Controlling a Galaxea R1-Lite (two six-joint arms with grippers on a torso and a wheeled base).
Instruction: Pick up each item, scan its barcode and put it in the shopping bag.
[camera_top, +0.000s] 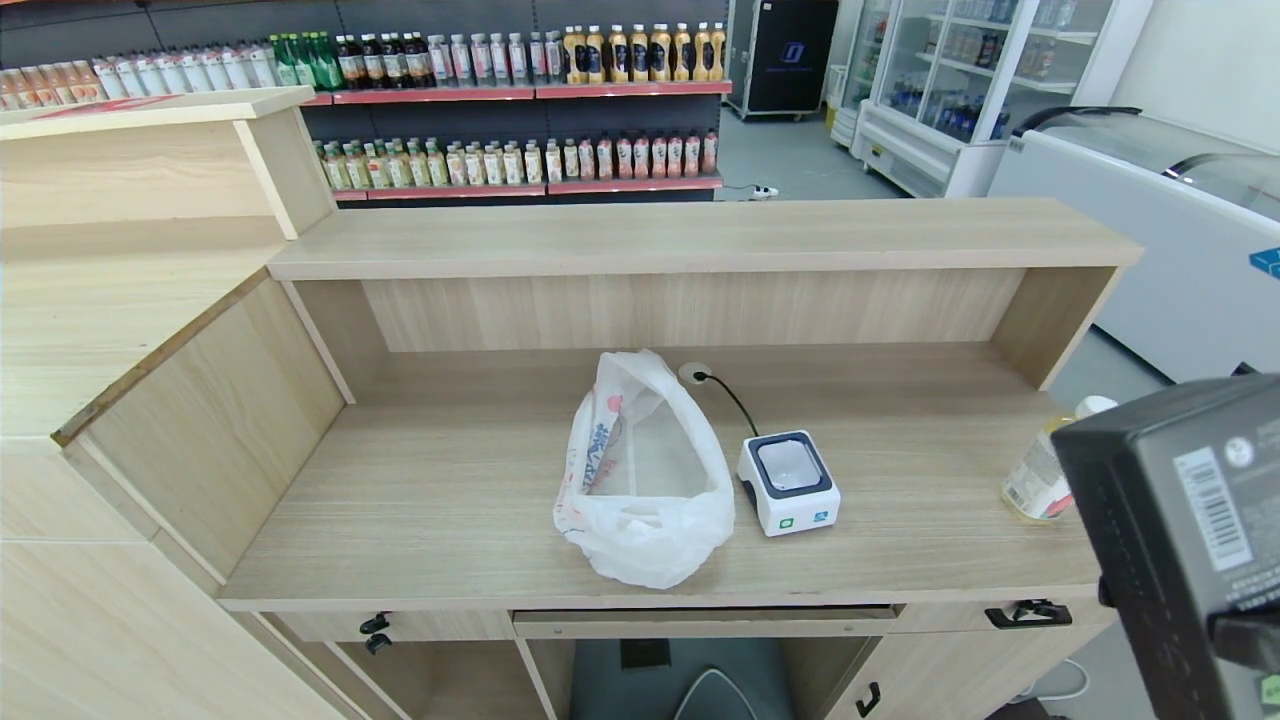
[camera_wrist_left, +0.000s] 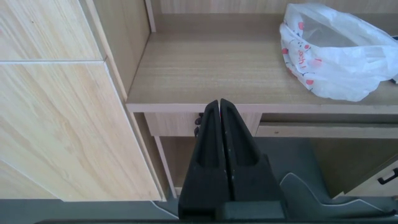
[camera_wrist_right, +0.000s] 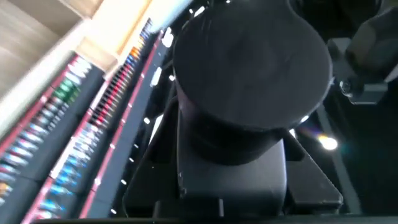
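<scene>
A white plastic shopping bag (camera_top: 640, 470) lies open-mouthed on the middle of the wooden counter (camera_top: 420, 500); the left wrist view shows the bag (camera_wrist_left: 336, 50) too. Just right of it stands a small white barcode scanner (camera_top: 790, 480) with its window facing up. A pale yellow bottle (camera_top: 1035, 475) with a white cap stands at the counter's right end, partly hidden behind the black box in my right gripper. My left gripper (camera_wrist_left: 219, 102) is shut and empty, low in front of the counter's front edge (camera_wrist_left: 186, 107), to the left of the bag.
A black cable (camera_top: 725, 395) runs from the scanner to a hole in the counter's back. A raised ledge (camera_top: 700, 235) and side panels wall the counter in. Drawer handles (camera_top: 1025, 612) sit under the front edge. Bottle shelves (camera_top: 520, 165) and freezers stand behind.
</scene>
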